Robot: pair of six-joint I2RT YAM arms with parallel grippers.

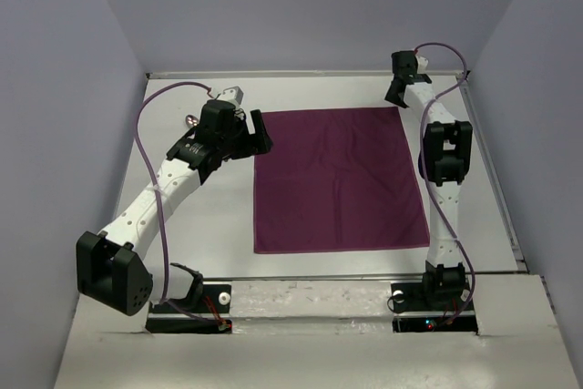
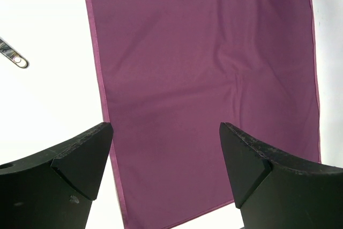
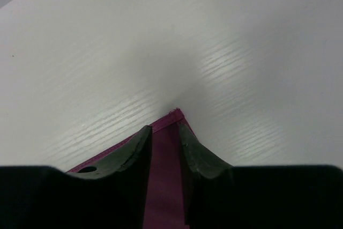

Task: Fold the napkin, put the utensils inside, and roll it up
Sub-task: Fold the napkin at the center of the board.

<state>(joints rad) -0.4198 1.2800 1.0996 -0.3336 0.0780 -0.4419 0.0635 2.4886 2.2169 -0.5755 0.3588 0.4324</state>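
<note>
The plum-purple napkin [image 1: 339, 179] lies flat and spread out in the middle of the table. My right gripper [image 3: 165, 132] is down on the napkin's [image 3: 166, 186] far right corner. Its jaws are opening, so far to a narrow gap that the cloth fills, and the corner tip pokes out just beyond the fingertips. My left gripper [image 2: 166, 159] hovers wide open over the napkin's [image 2: 203, 79] far left part with nothing between its fingers. Left of the cloth, the shiny end of one utensil handle [image 2: 14, 57] shows on the white table; the rest is partly out of view.
Pale lavender walls close the table in at the back and on both sides. A raised rail [image 1: 492, 170] runs along the right edge beside the right arm. Purple cables [image 1: 146, 134] loop off both arms.
</note>
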